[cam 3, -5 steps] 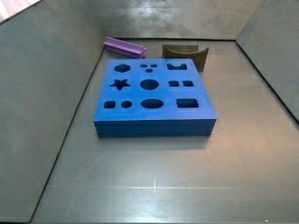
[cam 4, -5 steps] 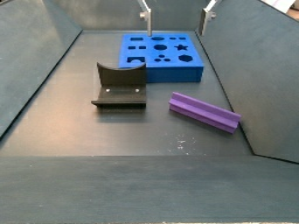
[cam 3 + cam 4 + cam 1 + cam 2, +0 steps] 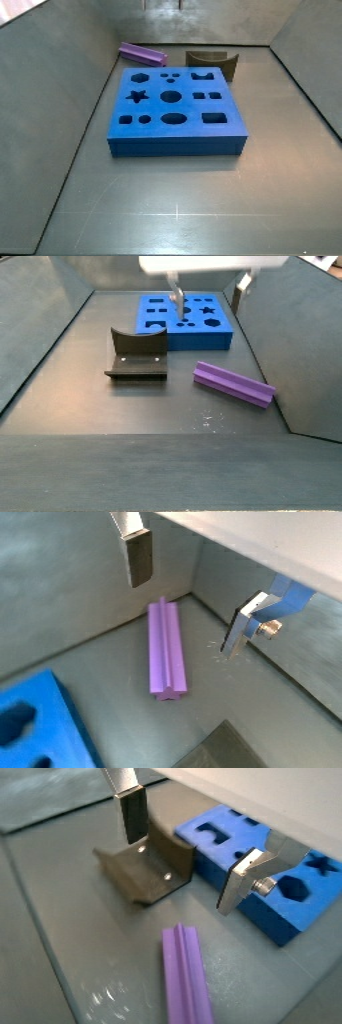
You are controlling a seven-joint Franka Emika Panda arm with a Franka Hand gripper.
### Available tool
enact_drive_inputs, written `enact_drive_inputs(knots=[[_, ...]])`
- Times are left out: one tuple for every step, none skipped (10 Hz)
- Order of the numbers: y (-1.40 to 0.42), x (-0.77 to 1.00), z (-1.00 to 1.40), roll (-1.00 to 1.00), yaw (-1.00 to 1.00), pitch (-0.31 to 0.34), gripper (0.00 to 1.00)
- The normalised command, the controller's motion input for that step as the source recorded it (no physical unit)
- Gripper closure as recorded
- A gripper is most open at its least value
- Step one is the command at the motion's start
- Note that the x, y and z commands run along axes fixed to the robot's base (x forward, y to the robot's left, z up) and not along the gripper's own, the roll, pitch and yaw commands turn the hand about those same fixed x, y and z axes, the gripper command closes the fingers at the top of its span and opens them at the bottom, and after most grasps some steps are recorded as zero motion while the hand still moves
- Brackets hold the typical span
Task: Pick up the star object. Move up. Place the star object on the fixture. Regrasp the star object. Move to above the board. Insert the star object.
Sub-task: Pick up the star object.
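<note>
The star object [image 3: 234,384] is a long purple ridged bar lying flat on the grey floor near a side wall, also seen in the side view [image 3: 139,52] and in both wrist views [image 3: 166,647] [image 3: 187,973]. My gripper [image 3: 211,296] hangs high above the floor, open and empty. In a wrist view the gripper [image 3: 187,597] is well above the bar, with its fingers [image 3: 138,557] wide apart. The dark brown fixture [image 3: 136,354] [image 3: 147,868] stands next to the blue board [image 3: 187,318] [image 3: 177,110]. In the other wrist view the gripper [image 3: 187,853] holds nothing.
Grey walls enclose the floor on all sides [image 3: 287,346]. The bar lies close to one wall and a corner [image 3: 201,592]. The board's top carries several shaped holes, a star hole [image 3: 135,96] among them. The fixture [image 3: 214,62] sits just behind the board.
The gripper has come down: only its fingertips showed at the top of the side view before, now its white body and longer fingers are in view. The objects have not moved.
</note>
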Motion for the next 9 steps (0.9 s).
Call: enact_drive_inputs(knots=[[0.0,-0.1,-0.83,0.0,1.0,-0.064,0.0],[0.0,-0.11,-0.85,0.0,1.0,-0.069,0.0],[0.0,-0.11,-0.85,0.0,1.0,-0.07,0.0],[0.0,-0.11,-0.85,0.0,1.0,-0.071,0.0],[0.0,-0.15,-0.92,0.01,1.0,-0.099,0.0],[0.13,-0.36,-1.0,0.08,0.74,-0.13,0.0],[0.26,-0.4,-1.0,0.05,0.52,-0.073,0.0],[0.32,-0.29,-1.0,0.0,0.3,-0.064,0.0],[0.35,-0.04,-1.0,0.0,0.02,-0.041,0.0]])
